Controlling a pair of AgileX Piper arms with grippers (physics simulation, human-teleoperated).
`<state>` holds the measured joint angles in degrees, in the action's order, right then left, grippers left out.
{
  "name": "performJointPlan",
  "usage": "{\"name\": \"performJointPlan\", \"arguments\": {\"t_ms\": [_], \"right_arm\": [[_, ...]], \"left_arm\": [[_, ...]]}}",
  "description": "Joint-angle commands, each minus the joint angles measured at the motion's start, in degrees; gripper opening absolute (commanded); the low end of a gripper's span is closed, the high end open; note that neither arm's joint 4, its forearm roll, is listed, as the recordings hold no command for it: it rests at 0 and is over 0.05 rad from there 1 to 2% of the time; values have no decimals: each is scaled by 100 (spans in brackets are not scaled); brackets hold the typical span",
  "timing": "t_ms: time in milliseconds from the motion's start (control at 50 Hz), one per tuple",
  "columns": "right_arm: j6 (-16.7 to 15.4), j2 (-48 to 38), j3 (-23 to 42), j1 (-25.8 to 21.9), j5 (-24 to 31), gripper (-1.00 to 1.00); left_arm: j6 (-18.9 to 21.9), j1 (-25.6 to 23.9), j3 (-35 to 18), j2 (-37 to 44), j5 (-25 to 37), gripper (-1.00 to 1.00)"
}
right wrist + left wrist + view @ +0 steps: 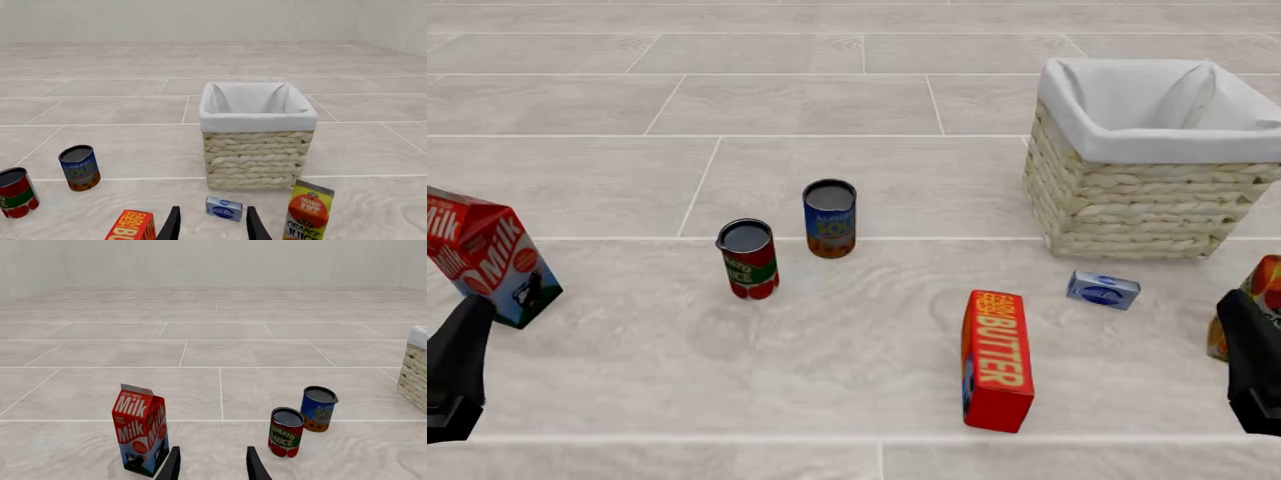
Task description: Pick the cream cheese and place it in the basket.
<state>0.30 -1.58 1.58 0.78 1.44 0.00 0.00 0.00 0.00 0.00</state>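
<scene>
Bare simulated room: tiled floor (827, 90), plain wall (213, 262).

The tiled floor (827, 90) carried a basket (1134, 200), cream cheese (1104, 290), butter box (997, 358), two cans (749, 259) (829, 218), milk carton (487, 255) and juice carton (307, 212).

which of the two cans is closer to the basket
The blue soup can is closer to the basket. The red tomato sauce can stands farther left and nearer the camera, toward the milk carton.
</scene>
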Motion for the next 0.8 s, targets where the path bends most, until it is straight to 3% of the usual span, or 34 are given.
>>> {"name": "performJointPlan", "arguments": {"t_ms": [20,120,140,340,420,460,500,640,680,800], "right_arm": [[-93,138,-76,-105,-114,100],[-133,147,-26,-95,-87,100],[-220,123,377,2,266,100],[-374,-43,986,87,807,100],[-447,-599,1382,57,954,100],[-240,-850,1507,113,954,100],[-282,-996,1573,40,972,100],[-1025,-1908,2048,168,1076,100],[-1610,-2290,2136,147,1178,100],[-1809,-2539,2327,257,1385,100]], "left_arm": [[0,0,0,0,0,100],[0,0,0,0,0,100],[0,0,0,0,0,100],[0,0,0,0,0,100],[0,0,0,0,0,100],[0,0,0,0,0,100],[0,0,0,0,0,100],[0,0,0,0,0,100],[0,0,0,0,0,100],[0,0,0,0,0,100]]}}
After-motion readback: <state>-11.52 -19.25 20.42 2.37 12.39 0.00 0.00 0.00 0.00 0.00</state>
